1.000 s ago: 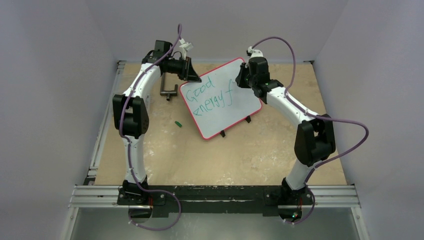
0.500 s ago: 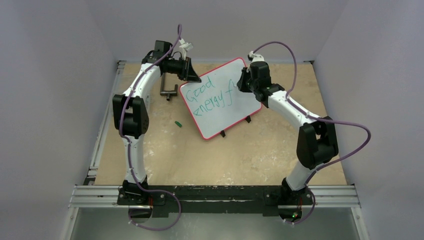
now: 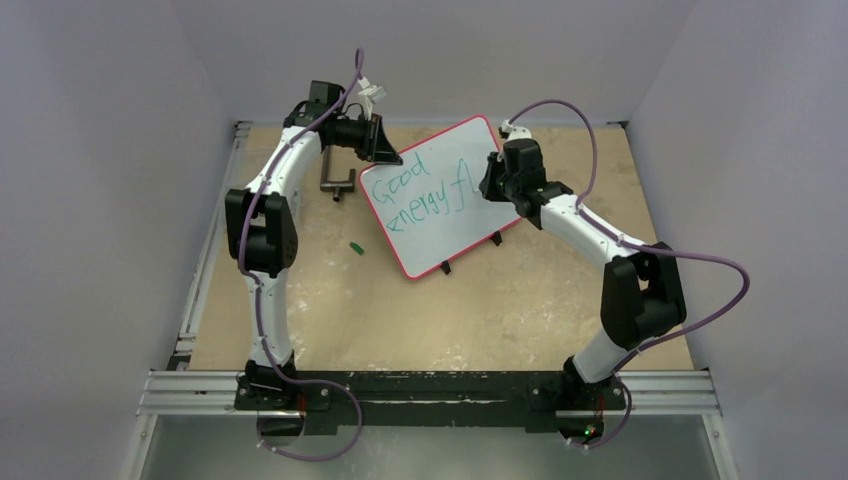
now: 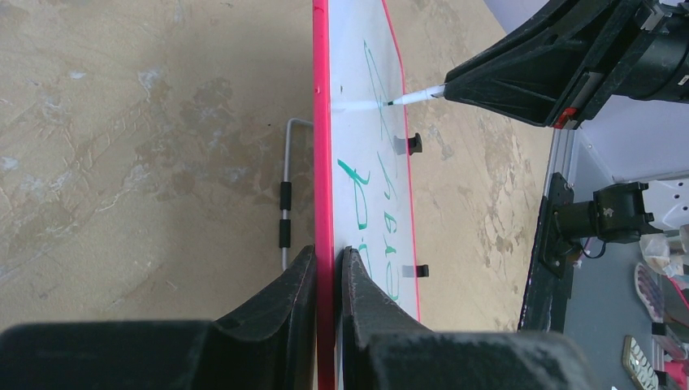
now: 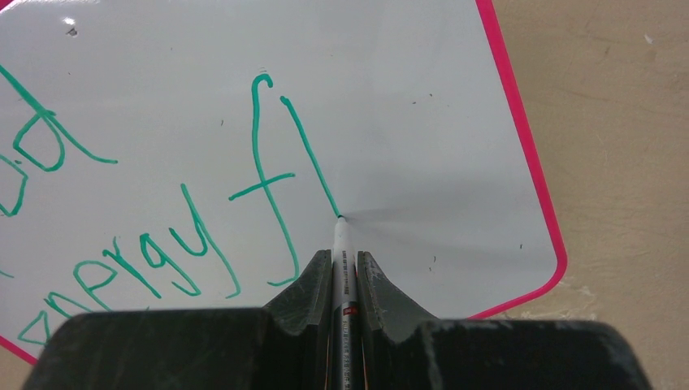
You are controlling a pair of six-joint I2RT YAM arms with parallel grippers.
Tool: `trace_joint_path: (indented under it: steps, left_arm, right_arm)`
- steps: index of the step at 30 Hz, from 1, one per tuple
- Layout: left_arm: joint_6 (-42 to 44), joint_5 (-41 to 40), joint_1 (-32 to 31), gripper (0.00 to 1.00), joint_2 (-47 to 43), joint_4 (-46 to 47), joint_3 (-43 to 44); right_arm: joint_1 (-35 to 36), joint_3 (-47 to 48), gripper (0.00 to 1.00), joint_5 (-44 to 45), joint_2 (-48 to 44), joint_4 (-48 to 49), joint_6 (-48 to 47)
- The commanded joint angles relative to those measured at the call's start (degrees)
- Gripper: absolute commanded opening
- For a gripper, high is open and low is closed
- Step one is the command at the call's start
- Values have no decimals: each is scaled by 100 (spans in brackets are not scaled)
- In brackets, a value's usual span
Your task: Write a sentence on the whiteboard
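Observation:
The whiteboard (image 3: pixel 440 195) with its red frame stands tilted on the table, propped on two black clip feet. My left gripper (image 4: pixel 327 260) is shut on the whiteboard's red edge (image 4: pixel 323 162), one finger on each side. The sentence (image 3: pixel 418 192) in green reads "Good" above "energy fl". In the right wrist view the green letters (image 5: pixel 268 175) end at the marker tip. My right gripper (image 5: pixel 343 264) is shut on a white marker (image 5: pixel 340 244), whose tip touches the board at the bottom of the "l". From the left wrist view the marker (image 4: pixel 414 97) meets the board from the right.
A small green marker cap (image 3: pixel 354 246) lies on the tan table left of the board. A metal bracket (image 3: pixel 337 181) sits beside the left arm. A wire stand (image 4: pixel 286 203) shows behind the board. Grey walls enclose the table.
My right gripper has moved down the board, and the marker has drawn an "l" after the "f". The left arm and the board have stayed put.

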Motion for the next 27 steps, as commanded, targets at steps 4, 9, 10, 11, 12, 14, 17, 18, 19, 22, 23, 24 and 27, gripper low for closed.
trace_joint_path:
  steps: [4, 9, 10, 11, 12, 14, 17, 18, 19, 22, 23, 24, 27]
  left_arm:
    - [370, 146, -66, 0, -380, 157, 21]
    - [376, 150, -61, 0, -394, 153, 25]
    - [380, 154, -65, 0, -378, 161, 25]
    - [373, 159, -66, 0, -376, 167, 25]
    - [369, 163, -66, 0, -373, 168, 25]
    - [367, 166, -66, 0, -372, 178, 34]
    - [368, 162, -66, 0, -375, 173, 28]
    - [366, 163, -66, 0, -378, 172, 27]
    - [372, 164, -66, 0, -381, 165, 19]
    - [381, 164, -65, 0, -399, 162, 16]
    - [378, 163, -66, 0, -394, 164, 14]
    - [382, 162, -66, 0, -394, 160, 16]
    - [376, 164, -66, 0, -393, 167, 16]
  right_arm:
    - [-1, 426, 0, 344, 127, -136, -76]
    - [-4, 763, 0, 399, 306, -191, -124]
    - [-2, 795, 0, 397, 300, -204, -132]
    - [-4, 832, 0, 392, 281, -213, -138]
    - [1, 848, 0, 388, 248, -223, -144]
    - [-5, 852, 0, 379, 168, -216, -146]
    - [-2, 843, 0, 352, 54, -177, -132]
    - [-6, 850, 0, 352, 25, -149, -127]
    - [-2, 860, 0, 369, 4, -125, -126]
    - [-47, 955, 0, 405, -1, -109, -114]
    - [-65, 1006, 0, 401, 14, -104, -118]
    - [-88, 1058, 0, 398, 45, -102, -116]
    - [-128, 1176, 0, 373, 131, -101, -110]
